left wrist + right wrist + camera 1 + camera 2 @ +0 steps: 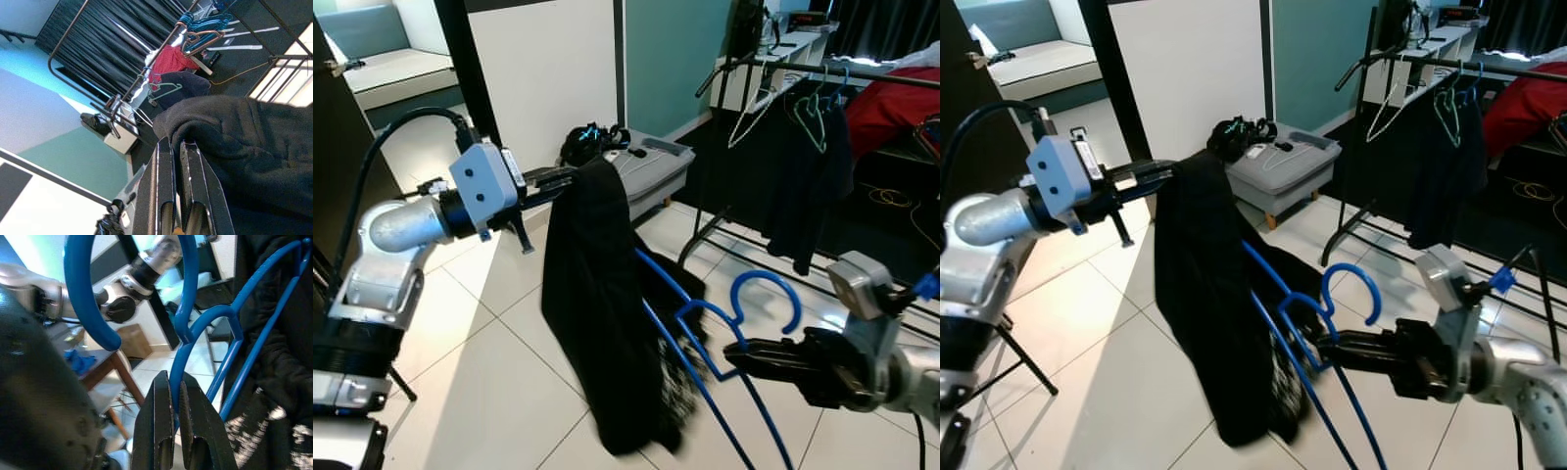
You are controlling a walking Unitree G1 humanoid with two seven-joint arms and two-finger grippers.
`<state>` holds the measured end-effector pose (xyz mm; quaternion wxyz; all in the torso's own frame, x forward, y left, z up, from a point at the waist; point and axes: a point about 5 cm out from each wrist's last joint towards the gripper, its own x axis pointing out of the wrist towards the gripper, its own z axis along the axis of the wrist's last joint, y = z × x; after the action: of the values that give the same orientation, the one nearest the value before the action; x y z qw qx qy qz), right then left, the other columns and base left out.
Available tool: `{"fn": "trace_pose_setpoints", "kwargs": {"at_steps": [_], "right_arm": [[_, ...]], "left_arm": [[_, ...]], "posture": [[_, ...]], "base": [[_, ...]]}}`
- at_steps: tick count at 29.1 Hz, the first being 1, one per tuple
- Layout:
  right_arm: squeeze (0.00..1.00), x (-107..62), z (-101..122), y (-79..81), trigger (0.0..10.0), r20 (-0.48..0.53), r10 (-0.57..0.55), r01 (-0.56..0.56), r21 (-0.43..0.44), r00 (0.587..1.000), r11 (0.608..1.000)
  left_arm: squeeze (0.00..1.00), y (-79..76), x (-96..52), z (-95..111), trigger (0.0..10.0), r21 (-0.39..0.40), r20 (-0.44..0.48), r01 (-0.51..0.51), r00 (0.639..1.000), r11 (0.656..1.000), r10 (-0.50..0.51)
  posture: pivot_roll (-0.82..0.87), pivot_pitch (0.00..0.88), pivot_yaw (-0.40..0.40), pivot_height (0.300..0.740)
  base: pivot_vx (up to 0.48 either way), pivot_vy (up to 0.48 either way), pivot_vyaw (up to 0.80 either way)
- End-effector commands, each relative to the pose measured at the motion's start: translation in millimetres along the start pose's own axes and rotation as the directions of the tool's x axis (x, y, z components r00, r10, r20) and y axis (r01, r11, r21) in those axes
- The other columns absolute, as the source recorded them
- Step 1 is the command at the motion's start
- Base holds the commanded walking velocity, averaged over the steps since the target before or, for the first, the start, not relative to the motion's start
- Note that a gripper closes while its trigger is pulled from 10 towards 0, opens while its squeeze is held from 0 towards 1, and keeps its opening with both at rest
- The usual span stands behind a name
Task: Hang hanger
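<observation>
blue hanger (744,323) carried a black garment (597,313) | right end effector (171,396) clamped on hanger | left end effector (177,152) clamped on garment's top

Blue hanger (724,323), black garment (597,294) — white print near its hem — grey footstool (651,166), white-tiled floor (480,372).

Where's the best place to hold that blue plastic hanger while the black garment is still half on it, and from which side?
Grip the blue plastic hanger at the neck just under its hook, coming from the robot's right, as the right gripper does now. The hook stands free above, one shoulder sits inside the black garment, and the left gripper holds the cloth's top, so the neck looks like a bare rigid part to hold.
</observation>
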<state>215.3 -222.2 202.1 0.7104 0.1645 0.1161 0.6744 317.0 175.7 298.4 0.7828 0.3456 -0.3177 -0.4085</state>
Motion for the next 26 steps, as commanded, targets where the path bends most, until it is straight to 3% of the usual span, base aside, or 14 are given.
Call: {"fn": "trace_pose_setpoints", "kwargs": {"at_steps": [1,9,11,14,18,26], "right_arm": [[0.00,3.6,0,6.9,10.0,-0.015,0.056,-0.055,0.020,0.998,0.998],[0.00,11.5,-11,11.6,10.0,-0.051,0.099,-0.094,0.096,0.994,0.991],[0.00,13.1,-12,7.7,10.0,-0.046,0.078,-0.074,0.087,0.996,0.993],[0.00,20.4,-6,-17.6,10.0,0.022,-0.066,0.066,-0.001,0.998,0.998],[0.00,29.6,-2,-22.9,10.0,0.058,-0.059,0.060,-0.022,0.997,0.998],[0.00,43.5,6,-30.5,10.0,0.075,-0.065,0.071,-0.086,0.995,0.994]], "left_arm": [[0.00,6.1,-0.8,5,10.0,0.059,0.003,0.018,1.000,0.998,-0.018],[0.00,-0.8,9.8,15,10.0,0.076,0.073,0.051,0.996,0.996,-0.057],[0.00,-4.4,14.8,21,10.0,0.072,0.111,0.070,0.991,0.995,-0.078],[0.00,-14.8,33.1,49,10.0,0.080,0.253,0.121,0.958,0.989,-0.137],[0.00,-20.3,41.8,64,10.0,0.084,0.333,0.153,0.927,0.985,-0.172],[0.00,-27.5,46.5,61,10.0,0.120,0.308,0.221,0.918,0.968,-0.248]], "posture": [[-0.09,0.000,0.044,0.740],[-0.09,0.000,0.033,0.740],[-0.08,0.000,0.030,0.740],[-0.07,0.000,0.028,0.740],[-0.07,0.000,0.027,0.740],[-0.07,0.000,0.037,0.740]], "base": [[0.000,0.000,0.00],[0.000,0.000,0.00],[0.000,0.000,0.00],[0.000,0.000,0.00],[0.000,0.000,0.00],[0.000,0.000,0.00]]}}
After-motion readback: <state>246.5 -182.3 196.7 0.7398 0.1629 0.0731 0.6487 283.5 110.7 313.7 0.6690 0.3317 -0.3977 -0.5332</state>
